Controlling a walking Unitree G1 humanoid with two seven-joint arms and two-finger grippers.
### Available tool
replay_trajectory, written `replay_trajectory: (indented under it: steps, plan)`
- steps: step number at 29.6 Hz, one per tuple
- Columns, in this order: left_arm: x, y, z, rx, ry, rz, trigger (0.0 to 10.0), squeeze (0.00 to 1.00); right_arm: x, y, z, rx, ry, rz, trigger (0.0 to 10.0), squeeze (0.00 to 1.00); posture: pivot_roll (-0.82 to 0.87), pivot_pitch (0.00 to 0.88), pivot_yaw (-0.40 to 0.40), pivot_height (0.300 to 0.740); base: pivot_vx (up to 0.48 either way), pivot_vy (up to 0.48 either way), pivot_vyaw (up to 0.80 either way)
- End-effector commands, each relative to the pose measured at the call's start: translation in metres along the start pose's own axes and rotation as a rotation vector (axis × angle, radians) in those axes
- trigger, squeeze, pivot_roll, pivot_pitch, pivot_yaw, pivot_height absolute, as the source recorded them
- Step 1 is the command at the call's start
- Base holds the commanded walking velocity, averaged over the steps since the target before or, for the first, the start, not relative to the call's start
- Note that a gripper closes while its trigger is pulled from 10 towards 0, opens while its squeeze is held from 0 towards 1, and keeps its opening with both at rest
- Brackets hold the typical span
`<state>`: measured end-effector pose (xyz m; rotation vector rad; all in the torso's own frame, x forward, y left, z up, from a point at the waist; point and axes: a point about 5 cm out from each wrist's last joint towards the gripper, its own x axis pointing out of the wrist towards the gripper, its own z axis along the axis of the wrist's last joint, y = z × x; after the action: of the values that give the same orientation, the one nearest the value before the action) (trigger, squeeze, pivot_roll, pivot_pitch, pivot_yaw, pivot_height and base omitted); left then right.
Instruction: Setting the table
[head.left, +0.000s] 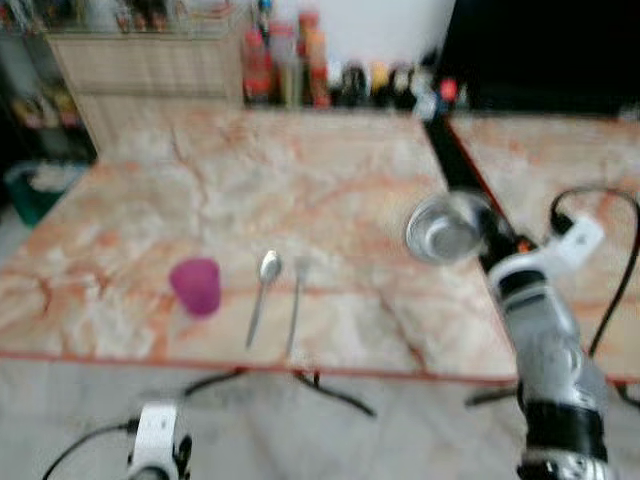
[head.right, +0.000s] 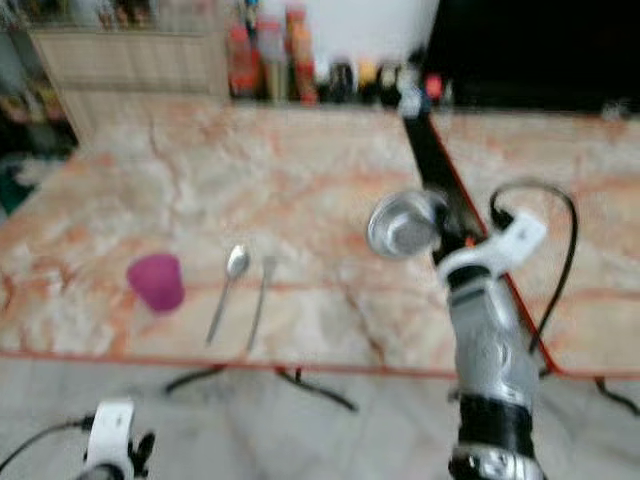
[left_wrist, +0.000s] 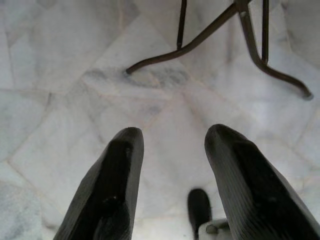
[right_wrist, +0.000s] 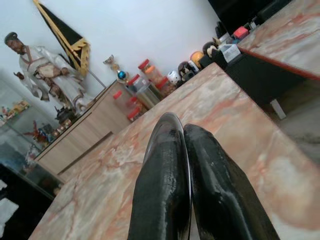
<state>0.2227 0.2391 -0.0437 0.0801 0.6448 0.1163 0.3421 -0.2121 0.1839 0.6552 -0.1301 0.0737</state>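
Note:
A small steel bowl (head.left: 443, 229) hangs above the right edge of the marble table (head.left: 330, 180), tipped so that its opening faces me. My right gripper (head.left: 492, 240) is shut on its rim, and in the right wrist view the two black fingers (right_wrist: 167, 165) are pressed close together. On the table's near side stand a purple cup (head.left: 196, 285), a spoon (head.left: 264, 292) and a fork (head.left: 296, 305) side by side. My left gripper (left_wrist: 170, 137) hangs low over the floor, open and holding nothing.
A second marble table (head.left: 560, 170) stands to the right across a dark gap. Bottles and jars (head.left: 300, 70) line the far edge, with a wooden cabinet (head.left: 150, 65) behind. Black table legs (left_wrist: 210, 35) cross the tiled floor below.

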Motion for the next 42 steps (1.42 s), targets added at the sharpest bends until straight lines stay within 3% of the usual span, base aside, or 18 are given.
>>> replay_trajectory:
  steps: [1, 42]
  plan:
    - [-0.001, -0.001, -0.003, -0.001, 0.009, 0.002, 10.0, 0.0, -0.002, -0.002, 0.009, -0.034, -0.031, -0.011, 10.0, 0.0, -0.02, 0.082, -0.02, 0.74, 0.0, -0.461, 0.0]
    - [0.001, -0.002, 0.002, -0.001, -0.002, 0.0, 10.0, 0.0, -0.013, -0.011, 0.011, -0.039, -0.031, -0.042, 10.0, 0.0, -0.04, 0.069, -0.014, 0.74, 0.0, -0.44, 0.0]
